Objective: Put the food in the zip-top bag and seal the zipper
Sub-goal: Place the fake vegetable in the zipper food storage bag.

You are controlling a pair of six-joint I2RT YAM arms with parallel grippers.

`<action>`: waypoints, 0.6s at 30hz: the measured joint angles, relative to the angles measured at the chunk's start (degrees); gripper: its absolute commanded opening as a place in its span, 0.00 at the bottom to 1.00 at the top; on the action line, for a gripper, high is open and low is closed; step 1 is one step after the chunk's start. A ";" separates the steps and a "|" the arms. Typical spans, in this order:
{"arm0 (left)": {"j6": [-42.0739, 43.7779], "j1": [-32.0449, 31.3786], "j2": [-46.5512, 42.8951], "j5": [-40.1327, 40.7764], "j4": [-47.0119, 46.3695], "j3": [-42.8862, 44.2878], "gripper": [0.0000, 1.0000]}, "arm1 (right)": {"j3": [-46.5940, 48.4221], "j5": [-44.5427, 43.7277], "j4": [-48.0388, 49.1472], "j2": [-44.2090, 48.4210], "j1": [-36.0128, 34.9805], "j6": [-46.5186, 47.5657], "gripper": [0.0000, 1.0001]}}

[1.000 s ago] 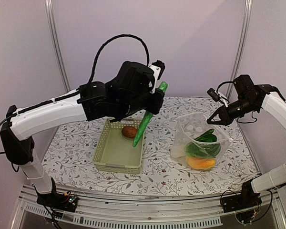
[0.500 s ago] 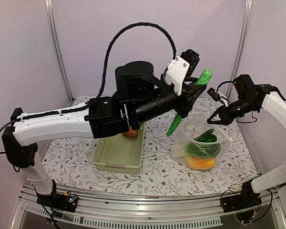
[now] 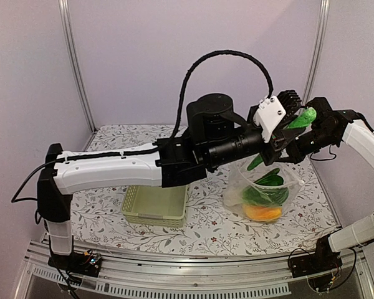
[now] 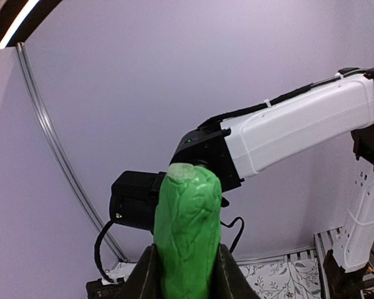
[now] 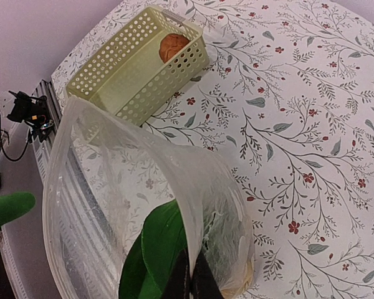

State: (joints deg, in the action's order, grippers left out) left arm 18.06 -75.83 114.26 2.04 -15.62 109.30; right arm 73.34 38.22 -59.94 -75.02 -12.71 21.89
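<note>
Backing the floral table (image 3: 93, 205) and zip-top bag (image 3: 242, 169) are lilac walls (image 3: 131, 56).

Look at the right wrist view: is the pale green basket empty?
No: a reddish-brown toy food lies inside the basket, close to one end.

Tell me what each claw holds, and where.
Left claw grips the cucumber along its body, both ends free. Right claw pinches the bag at its open rim.
</note>
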 measured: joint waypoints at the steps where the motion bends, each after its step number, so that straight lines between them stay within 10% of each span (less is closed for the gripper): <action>1: 0.46 0.31 1.09 -1.05 -0.35 0.59 0.00 | 0.00 -0.02 0.00 0.02 0.00 0.00 0.00; 18: 1.18 6.12 8.72 -12.33 -4.87 -3.54 0.00 | 0.00 -0.07 -0.02 0.39 0.00 0.02 0.00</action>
State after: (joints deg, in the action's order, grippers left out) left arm 19.25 -69.71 122.98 -10.28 -20.49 105.75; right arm 73.34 38.15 -59.96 -74.63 -12.71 21.91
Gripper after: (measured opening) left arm 0.250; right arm 0.005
